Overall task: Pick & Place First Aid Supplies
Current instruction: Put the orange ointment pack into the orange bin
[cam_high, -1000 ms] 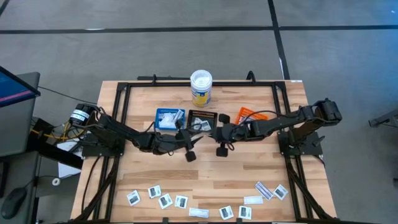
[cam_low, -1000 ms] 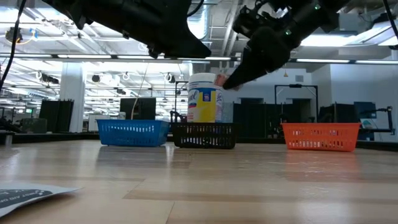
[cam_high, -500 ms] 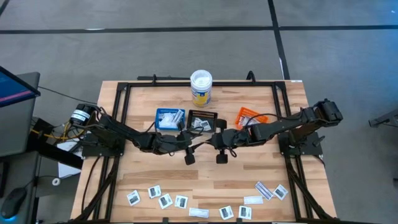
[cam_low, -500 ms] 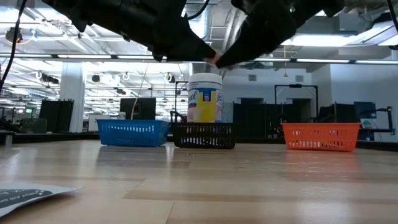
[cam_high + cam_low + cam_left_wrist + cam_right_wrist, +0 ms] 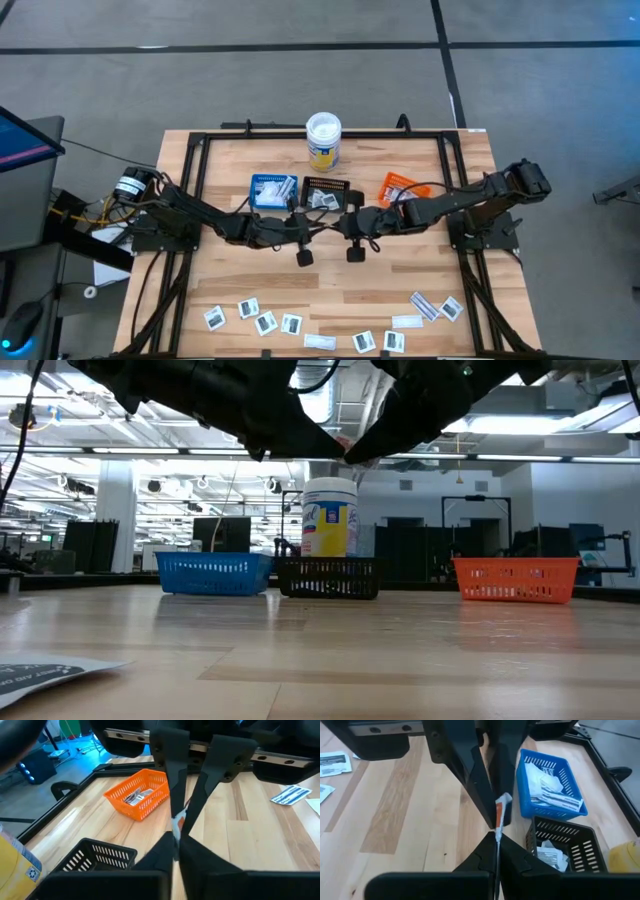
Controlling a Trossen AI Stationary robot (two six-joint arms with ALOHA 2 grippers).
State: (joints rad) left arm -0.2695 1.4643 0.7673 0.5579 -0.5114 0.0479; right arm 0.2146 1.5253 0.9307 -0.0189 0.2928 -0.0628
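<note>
High view: the left gripper point(image 5: 318, 223) and right gripper point(image 5: 338, 224) meet tip to tip in front of the black tray point(image 5: 322, 192); what is between them is hidden.

Low view: only dark arm bodies show, cut off at the top edge.

Left wrist view: both pairs of fingers pinch one white-and-orange packet point(image 5: 178, 822).

Right wrist view: the same packet stands edge-on, clamped at both ends above the table point(image 5: 395, 810).

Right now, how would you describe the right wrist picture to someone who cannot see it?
Two dark pincers meet tip to tip above a wooden table, both pinching one thin white-and-orange packet edge-on. Beside them sit a blue tray and a black tray, each holding white packets.
</note>
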